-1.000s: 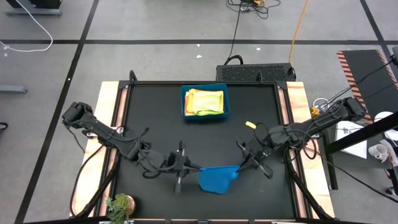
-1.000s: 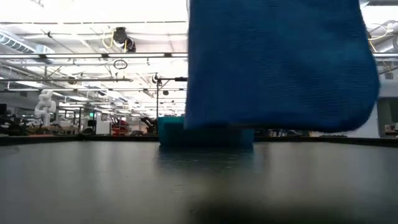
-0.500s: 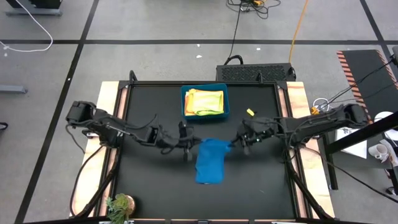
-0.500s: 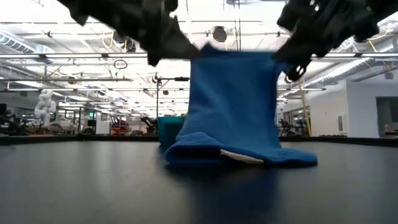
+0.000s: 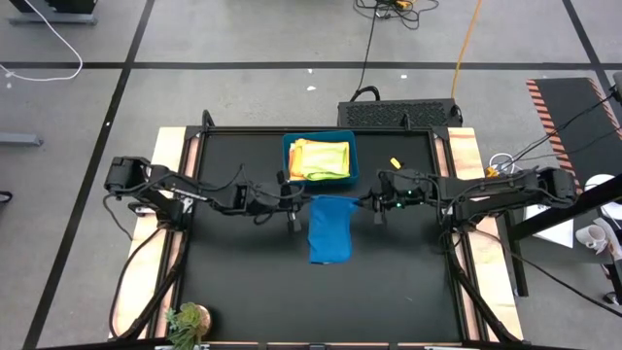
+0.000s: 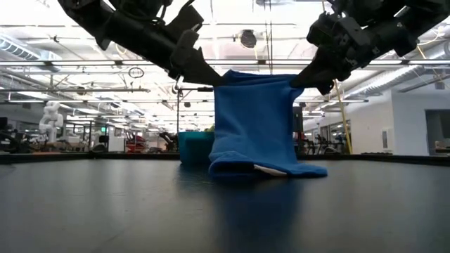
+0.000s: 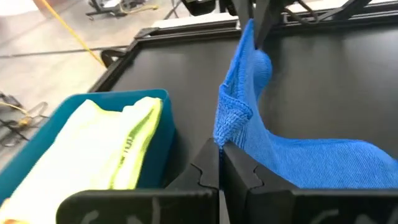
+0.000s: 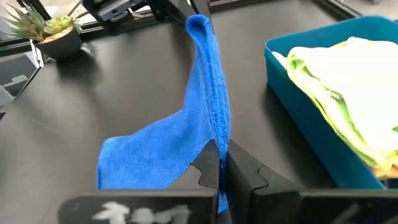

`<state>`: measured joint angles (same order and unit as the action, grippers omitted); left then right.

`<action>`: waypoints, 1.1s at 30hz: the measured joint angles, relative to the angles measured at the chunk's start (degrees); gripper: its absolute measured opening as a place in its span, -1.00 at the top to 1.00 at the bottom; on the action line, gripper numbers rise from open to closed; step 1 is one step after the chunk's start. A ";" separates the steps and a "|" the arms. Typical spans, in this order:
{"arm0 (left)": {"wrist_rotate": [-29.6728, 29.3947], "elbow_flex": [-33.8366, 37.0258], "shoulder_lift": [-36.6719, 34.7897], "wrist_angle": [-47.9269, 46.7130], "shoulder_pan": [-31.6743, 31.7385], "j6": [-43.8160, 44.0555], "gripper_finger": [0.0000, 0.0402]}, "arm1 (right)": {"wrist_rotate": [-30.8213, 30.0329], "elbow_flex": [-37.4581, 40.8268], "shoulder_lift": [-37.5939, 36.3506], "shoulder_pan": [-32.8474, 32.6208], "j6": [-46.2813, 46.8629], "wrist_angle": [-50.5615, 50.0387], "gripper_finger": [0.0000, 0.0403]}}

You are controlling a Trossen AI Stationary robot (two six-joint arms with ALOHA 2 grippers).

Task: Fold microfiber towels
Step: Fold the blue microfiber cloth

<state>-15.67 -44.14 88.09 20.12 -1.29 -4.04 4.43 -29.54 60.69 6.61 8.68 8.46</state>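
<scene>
A bright blue microfiber towel [image 5: 330, 233] is strung between my two grippers at mid-table. Its upper edge [image 6: 256, 76] is held up and its lower part [image 6: 281, 169] lies bunched on the black table. My left gripper [image 5: 294, 212] is shut on the towel's left upper corner. My right gripper [image 5: 377, 207] is shut on the right upper corner. Folded lime green, yellow and orange towels [image 5: 321, 157] lie in the teal bin [image 5: 289, 160] just beyond. My left gripper pinches the towel's upper left corner [image 7: 226, 138] between its two fingers, coming level and slightly downward from the table's left. The cloth hangs below the fingers and its lower end rests on the table. My right gripper pinches the upper right corner [image 8: 214, 142] between its two fingers, coming level and slightly downward from the table's right. The edge between the two holds runs nearly straight and the rest drapes down to the table.
The teal bin [image 6: 193, 147] stands close behind the towel at the table's far middle. A small potted plant [image 5: 187, 321] sits at the near left corner. Bare black tabletop lies on the near side of the towel and to both sides.
Both grippers have carried the towel's upper edge toward the table's far edge and down. The towel hung clear near the front edge; now its lower part lies on the table and trails toward the near edge, while the upper edge stays held up.
</scene>
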 joint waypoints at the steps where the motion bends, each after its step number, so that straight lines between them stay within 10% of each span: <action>1: -0.42 0.00 0.00 0.06 0.05 -0.58 0.98 | 0.02 0.00 0.00 0.04 -0.42 0.18 1.00; 33: -2.90 0.02 13.24 -1.93 -16.74 -7.87 0.98 | 1.80 1.68 21.68 -15.63 -1.92 12.06 1.00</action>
<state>-18.57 -44.12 101.33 18.19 -18.03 -11.92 6.23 -27.86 82.37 -9.02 6.76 20.52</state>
